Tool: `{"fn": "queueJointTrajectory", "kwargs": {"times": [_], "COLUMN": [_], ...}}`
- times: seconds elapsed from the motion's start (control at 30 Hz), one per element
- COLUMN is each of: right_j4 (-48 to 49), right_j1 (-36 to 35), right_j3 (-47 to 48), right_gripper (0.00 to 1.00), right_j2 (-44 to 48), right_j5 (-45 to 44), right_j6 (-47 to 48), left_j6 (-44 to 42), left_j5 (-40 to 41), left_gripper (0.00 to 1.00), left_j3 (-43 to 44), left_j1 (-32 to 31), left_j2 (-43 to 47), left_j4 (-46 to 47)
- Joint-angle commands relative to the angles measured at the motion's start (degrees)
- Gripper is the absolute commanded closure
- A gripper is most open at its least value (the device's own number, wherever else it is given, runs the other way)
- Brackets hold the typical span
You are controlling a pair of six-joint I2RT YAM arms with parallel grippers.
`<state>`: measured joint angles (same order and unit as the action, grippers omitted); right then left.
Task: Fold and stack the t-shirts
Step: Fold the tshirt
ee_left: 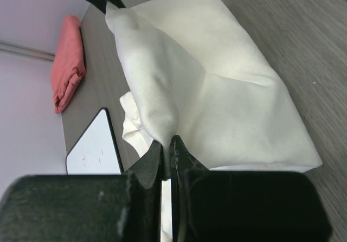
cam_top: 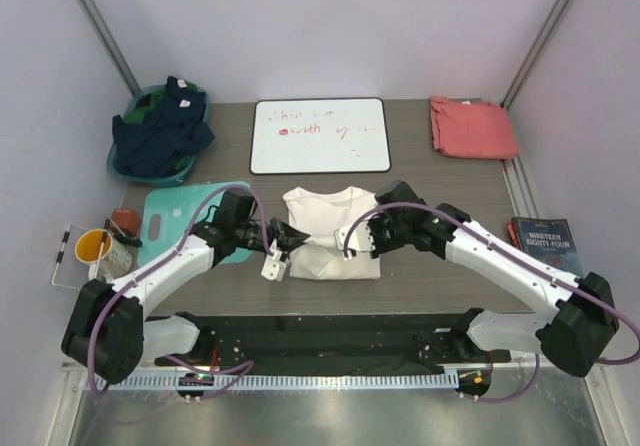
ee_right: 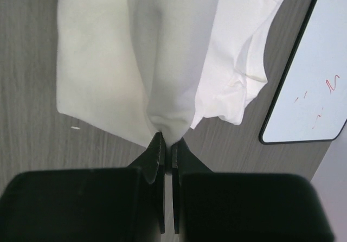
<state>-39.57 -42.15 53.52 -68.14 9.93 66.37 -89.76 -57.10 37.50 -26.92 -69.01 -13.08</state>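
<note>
The cream-white t-shirt (cam_top: 330, 228) lies partly folded at the table's middle, its collar toward the whiteboard. My left gripper (cam_top: 290, 235) is shut on the shirt's left edge; the cloth (ee_left: 206, 90) rises from between its jaws in the left wrist view. My right gripper (cam_top: 351, 238) is shut on the right edge; the cloth (ee_right: 162, 63) is pinched and lifted in a ridge in the right wrist view. The two grippers face each other across the shirt. The salmon-red t-shirt (cam_top: 472, 127) lies folded at the back right, also in the left wrist view (ee_left: 69, 60).
A whiteboard (cam_top: 319, 135) with red scribbles lies behind the shirt. A teal board (cam_top: 180, 216) lies left. A teal basket with dark clothes (cam_top: 160, 136) stands at the back left. A yellow cup (cam_top: 93, 246) sits at the left edge. A book (cam_top: 545, 241) lies at the right.
</note>
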Motion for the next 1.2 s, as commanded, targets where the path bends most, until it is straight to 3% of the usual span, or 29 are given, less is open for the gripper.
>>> {"fn": "queueJointTrajectory", "kwargs": {"times": [0.0, 0.7, 0.87, 0.93, 0.97, 1.0, 1.03, 1.1, 1.17], "right_j4": [6.25, 21.72, 33.39, 45.99, 49.12, 56.63, 59.58, 63.02, 64.70], "right_j1": [2.25, 9.63, 9.63, 9.54, 9.54, 9.63, 9.63, 9.54, 9.63], "right_j3": [4.23, 11.44, 9.51, 5.65, 4.59, 1.97, 0.81, -1.21, -2.27], "right_gripper": [0.99, 0.99, 0.99, 0.86, 0.73, 0.52, 0.44, 0.38, 0.33], "right_j2": [-2.78, -19.22, -22.47, -23.96, -24.58, -24.93, -25.55, -25.64, -24.41], "right_j5": [-1.76, 0.79, -2.01, -7.28, -8.69, -12.97, -13.97, -15.55, -17.57], "right_j6": [3.67, 7.64, 4.66, 3.25, 3.24, 2.28, 1.84, 1.49, 0.00], "left_j6": [1.07, 3.19, 2.30, 2.65, 5.01, 6.42, 8.18, 12.14, 14.68], "left_j5": [-0.29, 3.66, 5.59, 7.96, 8.58, 9.46, 11.29, 13.67, 16.75], "left_gripper": [1.00, 1.00, 0.97, 0.77, 0.73, 0.62, 0.53, 0.34, 0.32], "left_j3": [2.58, 6.71, 6.54, 4.44, 2.08, 1.19, 0.57, -0.05, 0.90], "left_j1": [0.72, 5.38, 5.82, 5.82, 5.82, 5.82, 5.82, 5.74, 5.74], "left_j2": [-2.09, -14.03, -17.38, -20.09, -21.50, -22.91, -26.14, -29.15, -32.04], "left_j4": [6.13, 20.29, 25.88, 32.29, 42.68, 48.10, 58.68, 67.44, 75.82]}}
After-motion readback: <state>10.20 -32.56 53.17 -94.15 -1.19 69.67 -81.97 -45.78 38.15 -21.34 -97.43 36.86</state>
